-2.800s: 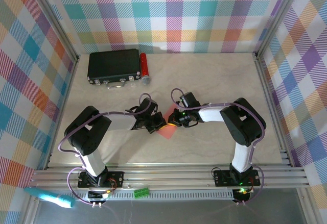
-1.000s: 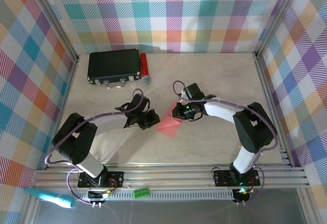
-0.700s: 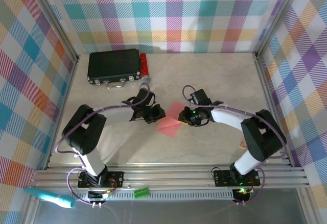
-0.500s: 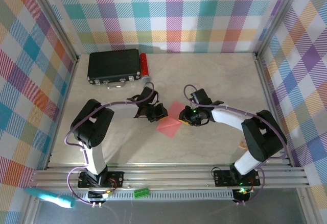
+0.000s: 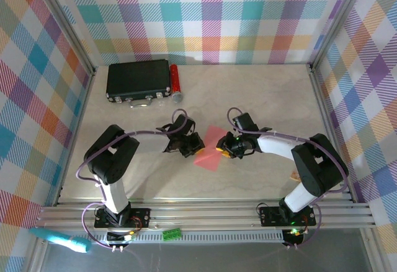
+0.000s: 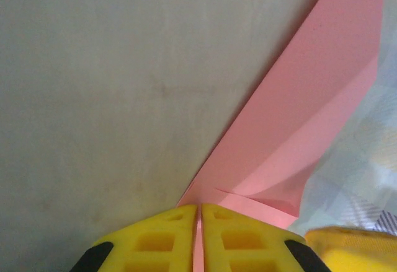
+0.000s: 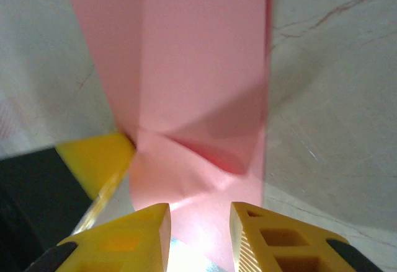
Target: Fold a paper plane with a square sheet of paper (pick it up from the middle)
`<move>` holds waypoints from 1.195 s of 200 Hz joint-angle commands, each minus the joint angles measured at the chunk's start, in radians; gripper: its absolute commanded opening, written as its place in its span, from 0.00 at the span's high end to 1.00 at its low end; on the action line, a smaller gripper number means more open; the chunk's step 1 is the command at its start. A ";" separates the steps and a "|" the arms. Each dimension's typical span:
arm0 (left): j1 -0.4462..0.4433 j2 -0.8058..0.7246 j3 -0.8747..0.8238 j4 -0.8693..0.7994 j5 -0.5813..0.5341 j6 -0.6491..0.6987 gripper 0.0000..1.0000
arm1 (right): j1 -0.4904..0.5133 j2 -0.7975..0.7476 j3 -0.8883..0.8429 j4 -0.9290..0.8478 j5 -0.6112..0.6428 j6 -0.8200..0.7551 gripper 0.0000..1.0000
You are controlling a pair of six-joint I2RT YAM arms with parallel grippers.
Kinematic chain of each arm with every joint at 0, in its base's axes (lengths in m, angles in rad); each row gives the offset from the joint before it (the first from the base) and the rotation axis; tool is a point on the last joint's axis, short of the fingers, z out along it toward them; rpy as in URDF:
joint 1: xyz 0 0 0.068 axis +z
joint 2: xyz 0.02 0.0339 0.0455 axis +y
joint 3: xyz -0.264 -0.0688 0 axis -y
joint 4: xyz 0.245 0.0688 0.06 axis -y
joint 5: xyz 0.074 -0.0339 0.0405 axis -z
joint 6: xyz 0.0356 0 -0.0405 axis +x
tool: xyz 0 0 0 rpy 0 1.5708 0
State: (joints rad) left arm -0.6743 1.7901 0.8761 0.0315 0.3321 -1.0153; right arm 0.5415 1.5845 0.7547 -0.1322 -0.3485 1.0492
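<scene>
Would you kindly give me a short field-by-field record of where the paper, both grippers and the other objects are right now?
paper: thin pink-red creased paper sheet, partly folded, between the two grippers
left gripper: shut on the sheet's edge
right gripper: jaws apart, sheet in the gap
far left: black rectangular box; small red cylinder with grey end beside its right end
surface: pale marbled table

Black-and-white arms (image 5: 276,143) trail purple cables (image 5: 147,133); yellow fingers (image 6: 152,242).

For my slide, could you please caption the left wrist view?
Left gripper shut on the creased pink paper over the table.
</scene>
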 commanded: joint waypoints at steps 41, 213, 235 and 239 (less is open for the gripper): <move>-0.028 -0.006 -0.096 -0.010 -0.070 -0.162 0.88 | -0.007 0.000 -0.025 -0.001 0.041 0.104 0.69; -0.028 0.011 -0.077 -0.023 -0.067 -0.148 0.88 | -0.008 0.018 -0.059 0.080 0.017 0.089 0.76; -0.027 0.008 -0.076 -0.030 -0.070 -0.144 0.88 | -0.008 0.025 -0.061 0.084 0.017 0.090 0.76; -0.027 0.008 -0.074 -0.031 -0.071 -0.143 0.89 | -0.008 0.024 -0.063 0.084 0.018 0.091 0.77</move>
State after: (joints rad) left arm -0.6979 1.7603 0.8143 0.1043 0.3046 -1.1595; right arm 0.5415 1.5948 0.7013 -0.0669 -0.3149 1.1412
